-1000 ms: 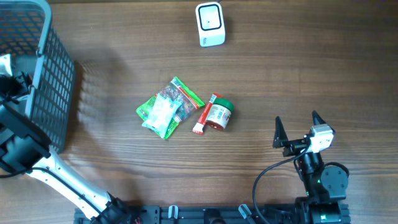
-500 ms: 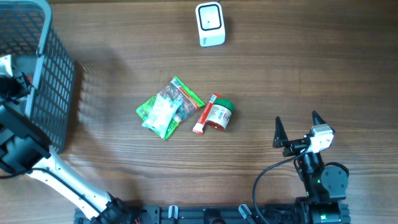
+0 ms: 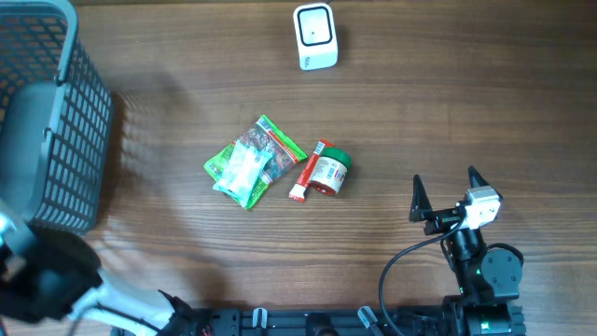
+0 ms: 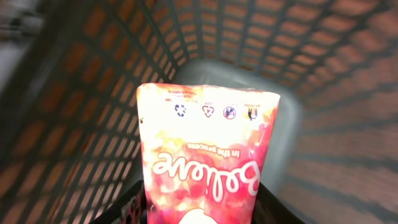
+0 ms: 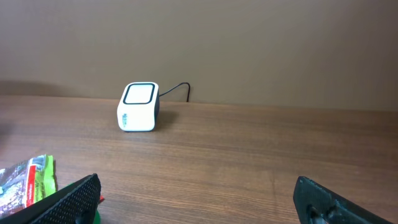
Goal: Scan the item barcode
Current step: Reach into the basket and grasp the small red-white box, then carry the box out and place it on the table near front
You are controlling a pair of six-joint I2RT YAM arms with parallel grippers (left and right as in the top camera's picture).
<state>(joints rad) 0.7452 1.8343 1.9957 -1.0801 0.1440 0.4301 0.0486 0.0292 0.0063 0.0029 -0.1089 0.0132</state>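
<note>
— The left gripper [image 4: 198,219] has closed partway onto the pink pouch [image 4: 205,149] and holds it upright, with the basket [image 4: 81,93] mesh behind it!
— And the right gripper [image 3: 446,194]?
— Jaws spread wide, nothing in them, at the table's near right. The scanner [image 3: 315,35] sits at the far edge, with the green packet [image 3: 250,161] and small jar [image 3: 328,172] mid-table.

Pink pouch [image 4: 208,158] upside down, close to lens, above dark mesh basket [image 4: 93,93]
</note>
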